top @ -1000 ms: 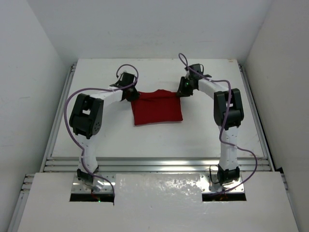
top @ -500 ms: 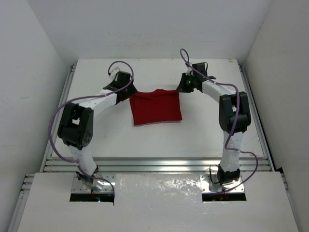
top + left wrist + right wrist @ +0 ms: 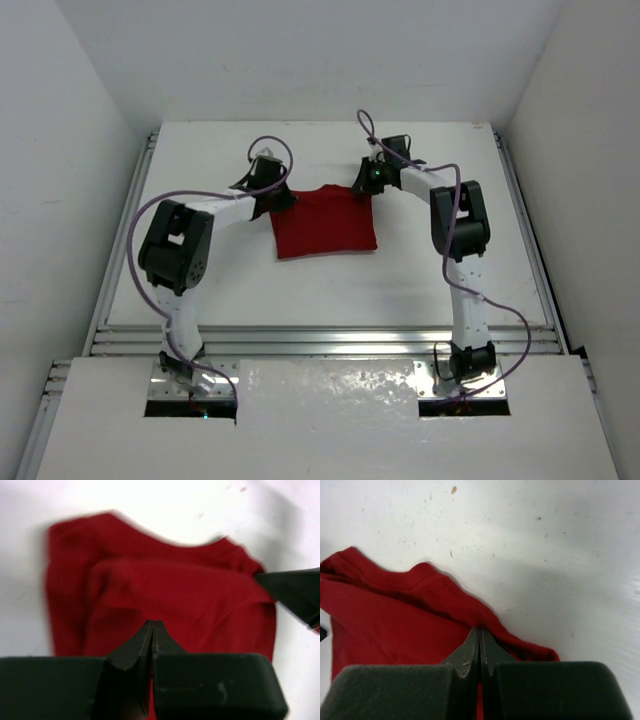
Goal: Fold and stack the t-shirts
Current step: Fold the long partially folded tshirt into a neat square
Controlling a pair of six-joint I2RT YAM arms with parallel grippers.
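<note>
The dark red t-shirt [image 3: 325, 225] lies folded into a rough square on the white table, mid-back. My left gripper [image 3: 279, 199] is at its far left corner, and my right gripper [image 3: 363, 186] is at its far right corner. In the left wrist view the left gripper [image 3: 152, 623] is shut, with the red cloth [image 3: 190, 595] beneath and a sliver of red between the fingers. In the right wrist view the right gripper [image 3: 480, 630] is shut on the shirt's rumpled far edge [image 3: 445, 592]. The right gripper's finger [image 3: 295, 592] shows at the shirt's corner in the left wrist view.
The white table [image 3: 420, 280] has metal rails along its left [image 3: 125, 240], right [image 3: 525, 230] and near [image 3: 330, 340] edges. White walls enclose it on three sides. Purple cables loop above both arms.
Both grippers swung slightly outward half a second ago, then came back inward along the shirt's far edge. The arms' elbows shifted. The shirt stays in place, and its far edge is slightly bunched.
</note>
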